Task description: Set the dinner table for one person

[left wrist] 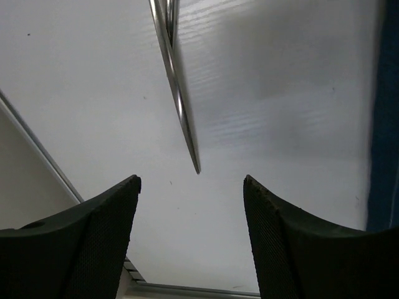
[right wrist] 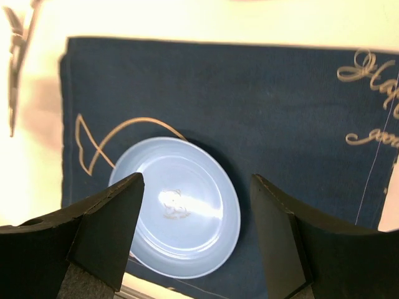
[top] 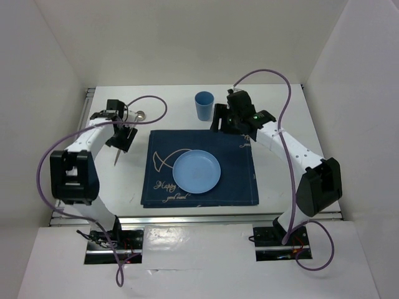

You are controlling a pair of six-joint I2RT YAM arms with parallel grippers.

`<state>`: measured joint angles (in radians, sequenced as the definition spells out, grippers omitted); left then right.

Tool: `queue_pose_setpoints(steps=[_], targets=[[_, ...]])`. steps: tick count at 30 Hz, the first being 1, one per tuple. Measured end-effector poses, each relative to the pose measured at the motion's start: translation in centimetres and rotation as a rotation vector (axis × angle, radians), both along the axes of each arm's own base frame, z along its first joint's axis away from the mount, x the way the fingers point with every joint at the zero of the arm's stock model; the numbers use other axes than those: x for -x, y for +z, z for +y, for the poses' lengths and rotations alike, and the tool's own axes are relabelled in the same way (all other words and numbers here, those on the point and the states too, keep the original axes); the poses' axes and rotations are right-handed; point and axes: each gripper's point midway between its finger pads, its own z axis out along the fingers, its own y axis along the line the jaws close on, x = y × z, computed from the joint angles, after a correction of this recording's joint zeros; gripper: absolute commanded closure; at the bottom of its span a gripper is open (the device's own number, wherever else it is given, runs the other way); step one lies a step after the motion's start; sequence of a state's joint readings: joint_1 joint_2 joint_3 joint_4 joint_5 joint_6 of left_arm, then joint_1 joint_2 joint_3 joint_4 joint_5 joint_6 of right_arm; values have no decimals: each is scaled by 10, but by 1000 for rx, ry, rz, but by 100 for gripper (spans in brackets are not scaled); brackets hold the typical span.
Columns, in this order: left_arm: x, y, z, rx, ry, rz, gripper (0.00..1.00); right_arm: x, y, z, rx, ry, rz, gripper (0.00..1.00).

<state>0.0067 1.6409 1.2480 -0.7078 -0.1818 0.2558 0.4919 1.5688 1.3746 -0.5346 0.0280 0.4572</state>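
Gold script beginning "Happy" marks the dark blue placemat (right wrist: 262, 93) beneath the right gripper (right wrist: 196, 177), whose jaws stand wide and empty above a blue plate (right wrist: 181, 208). The left gripper (left wrist: 192, 180), likewise spread and empty, hovers over the white dinner table (left wrist: 280, 124), with a metal utensil (left wrist: 181, 99) just ahead. White walls (top: 187, 37) enclose the table.

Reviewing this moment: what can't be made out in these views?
- Gold lettering on the dark blue cloth placemat: cut off by the right wrist view's right edge, too small from above to read.
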Motion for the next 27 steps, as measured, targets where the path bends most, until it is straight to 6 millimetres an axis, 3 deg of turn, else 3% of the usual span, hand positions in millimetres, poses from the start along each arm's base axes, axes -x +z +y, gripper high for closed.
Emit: queue_pose_setpoints(steps=[1,7,12,15,20,21,22,27], targets=[[-5,-9,2,-5,1,27,22,2,-5,-1,5,-2,14,24],[-10,-48,15,-41,25,140,22,16,-35,-7,28,-11,86,24],[-27,-73,24,-35,50,185,22,16,-36,-9,34,-23,87,24],[-40,-75,27,-10,62,181,28,15,-37,-11,41,-31,84,24],[-45,-79,21,60,57,191,55,14,-35,-16,54,-49,72,24],[-45,-80,19,74,56,194,72,15,-33,-17,55,-53,67,24],[-45,-81,17,90,53,201,78,15,-32,-18,58,-58,62,24],[-42,-83,16,152,86,211,94,18,-22,-26,67,-81,34,24]])
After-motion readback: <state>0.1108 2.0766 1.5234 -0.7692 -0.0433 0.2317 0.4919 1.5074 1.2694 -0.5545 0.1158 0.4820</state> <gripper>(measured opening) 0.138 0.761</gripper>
